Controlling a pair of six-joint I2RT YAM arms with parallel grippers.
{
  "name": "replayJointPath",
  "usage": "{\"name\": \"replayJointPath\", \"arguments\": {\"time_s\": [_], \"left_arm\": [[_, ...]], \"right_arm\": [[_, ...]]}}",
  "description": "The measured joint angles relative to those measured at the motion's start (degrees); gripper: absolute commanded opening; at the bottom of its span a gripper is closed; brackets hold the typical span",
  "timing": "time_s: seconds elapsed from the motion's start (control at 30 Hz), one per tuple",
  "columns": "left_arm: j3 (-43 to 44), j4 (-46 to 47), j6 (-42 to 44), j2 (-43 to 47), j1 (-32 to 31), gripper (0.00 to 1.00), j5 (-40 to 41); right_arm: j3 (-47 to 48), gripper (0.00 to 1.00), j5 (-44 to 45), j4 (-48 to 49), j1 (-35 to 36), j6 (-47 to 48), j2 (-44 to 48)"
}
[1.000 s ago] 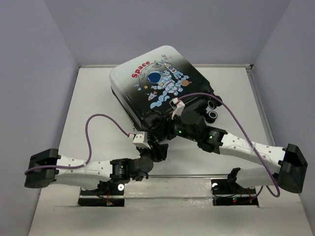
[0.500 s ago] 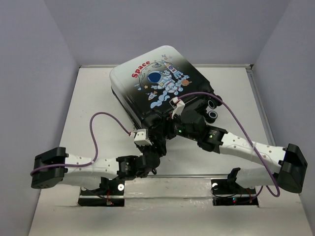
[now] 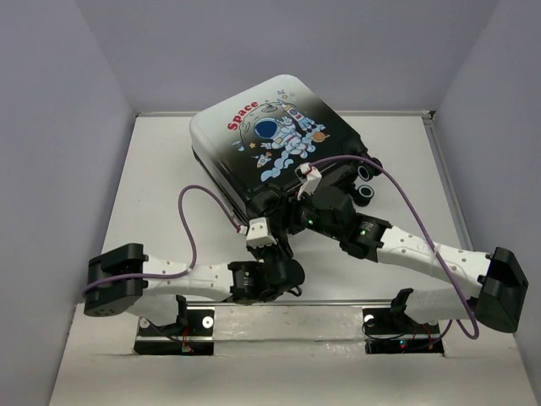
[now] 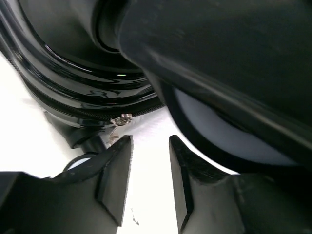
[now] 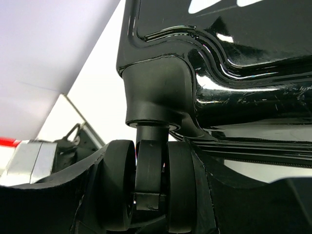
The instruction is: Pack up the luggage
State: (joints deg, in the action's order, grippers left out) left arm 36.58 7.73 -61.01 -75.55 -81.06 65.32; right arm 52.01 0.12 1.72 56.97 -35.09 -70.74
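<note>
Closed, glossy white-to-black luggage [image 3: 270,135] with astronaut and red "Space" print lies upper centre, right gripper [image 5: 151,195] clamping its black wheel [image 5: 181,183], left gripper [image 4: 150,161] parted and empty below its zipper pull [image 4: 121,120].

"What's underneath it all?"
"A white table [image 3: 152,186], with grey walls [image 3: 254,51] at its left, far and right."
"And nearer us?"
"A metal strip [image 3: 334,302] running left to right."

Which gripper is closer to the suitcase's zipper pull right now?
Left. The left gripper, jaws open, sits just short of the zipper pull; the right gripper grips a caster wheel at the suitcase corner.
</note>
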Motion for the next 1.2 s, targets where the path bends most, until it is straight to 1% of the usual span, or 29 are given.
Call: {"name": "replayJointPath", "arguments": {"time_s": [0.07,0.13,0.17,0.2,0.23,0.27,0.33,0.4,0.47,0.53,0.6,0.63,0.67,0.77,0.9,0.97,1.0,1.1,1.2], "left_arm": [[3.78,-6.80,-5.11,-3.19,-0.09,0.43,2.16],[8.98,-16.37,-13.73,-7.69,-0.24,0.46,5.05],[11.08,-20.87,-18.27,-9.55,-0.31,0.49,6.12],[14.71,-27.71,-24.65,-12.59,-0.44,0.56,7.72],[17.03,-32.28,-29.24,-14.62,-0.55,0.58,8.63],[19.82,-38.38,-35.82,-17.51,-0.63,0.58,9.88],[22.80,-48.96,-44.28,-21.29,-0.70,0.58,11.91],[23.89,-55.10,-48.61,-22.95,-1.16,0.58,12.92],[24.26,-58.95,-51.06,-23.56,-1.73,0.60,13.05],[24.15,-61.07,-51.87,-23.58,-2.16,0.66,12.96],[23.28,-61.33,-52.48,-23.39,-2.47,0.69,12.52],[22.53,-60.83,-52.43,-23.06,-2.49,0.67,12.50],[20.46,-58.42,-51.41,-21.70,-2.40,0.67,11.41],[15.76,-53.27,-46.25,-18.08,-1.62,0.62,10.27],[9.77,-37.48,-30.38,-10.95,0.33,0.55,7.82],[7.30,-30.03,-23.63,-8.33,0.98,0.46,6.60],[6.19,-26.88,-20.55,-7.19,1.29,0.34,6.05],[3.98,-17.70,-11.06,-4.42,1.77,0.07,4.20],[1.77,-13.05,-6.88,-0.33,1.62,0.06,2.54]], "right_arm": [[0.00,0.07,1.38,0.39,0.00,1.09,-0.11],[0.00,0.07,2.27,0.52,0.15,1.95,-0.33],[0.00,0.07,2.69,0.61,0.35,2.23,-0.33],[0.00,0.07,3.21,0.85,0.50,2.62,-0.33],[0.00,0.07,3.61,0.92,0.59,2.73,-0.33],[-0.07,0.07,3.80,0.87,0.59,3.13,-0.28],[-0.55,0.07,4.44,0.90,0.79,4.28,0.07],[-0.87,0.07,5.01,0.83,1.27,5.14,0.39],[-0.92,0.07,5.79,0.57,1.84,5.84,0.57],[-0.92,0.07,6.36,0.39,2.32,6.25,0.68],[-0.92,0.07,6.84,0.33,2.71,6.67,0.79],[-0.92,0.07,6.93,0.24,2.80,6.62,0.79],[-0.92,0.07,6.91,0.46,2.86,6.56,0.83],[-0.92,0.07,6.84,0.92,3.13,6.21,0.96],[-0.92,0.07,6.40,1.97,3.13,5.68,0.96],[-0.92,0.07,6.38,2.23,3.13,5.49,0.96],[-0.92,0.07,6.29,2.27,3.13,5.40,0.96],[-1.20,0.07,6.08,2.43,3.13,5.22,0.98],[-1.27,0.07,6.08,2.12,3.19,5.31,0.98]]}}
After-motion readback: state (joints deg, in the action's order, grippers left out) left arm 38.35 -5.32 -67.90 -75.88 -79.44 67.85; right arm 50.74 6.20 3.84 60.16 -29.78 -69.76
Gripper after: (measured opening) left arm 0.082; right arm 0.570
